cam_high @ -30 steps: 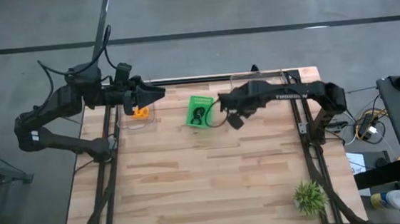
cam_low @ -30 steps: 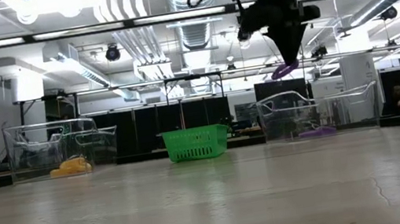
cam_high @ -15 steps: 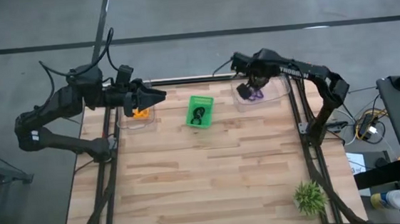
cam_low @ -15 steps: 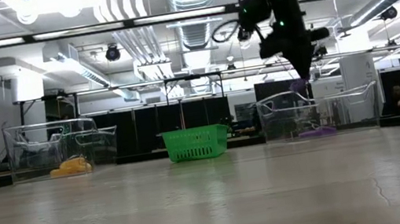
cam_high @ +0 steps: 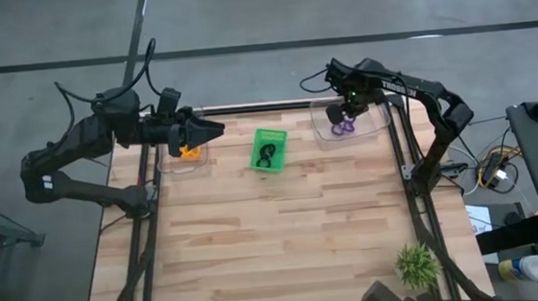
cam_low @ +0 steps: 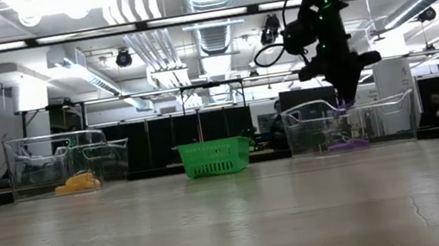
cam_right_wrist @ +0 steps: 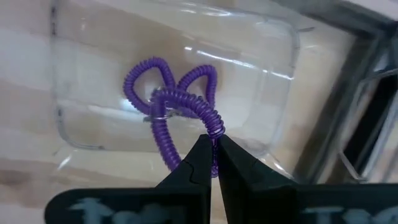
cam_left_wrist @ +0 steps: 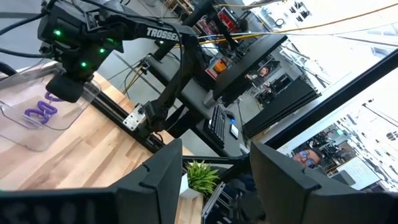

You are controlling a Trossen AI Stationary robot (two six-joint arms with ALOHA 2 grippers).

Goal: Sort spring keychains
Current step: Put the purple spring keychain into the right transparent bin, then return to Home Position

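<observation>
The right gripper [cam_right_wrist: 212, 155], clenched on a purple keychain [cam_right_wrist: 180, 109] above the clear bin [cam_right_wrist: 273, 43], risks snagging the coil on release.

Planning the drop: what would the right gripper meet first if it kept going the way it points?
The right gripper, shut on a purple keychain, points into the clear bin; it would probably meet the purple keychains lying there first.
</observation>
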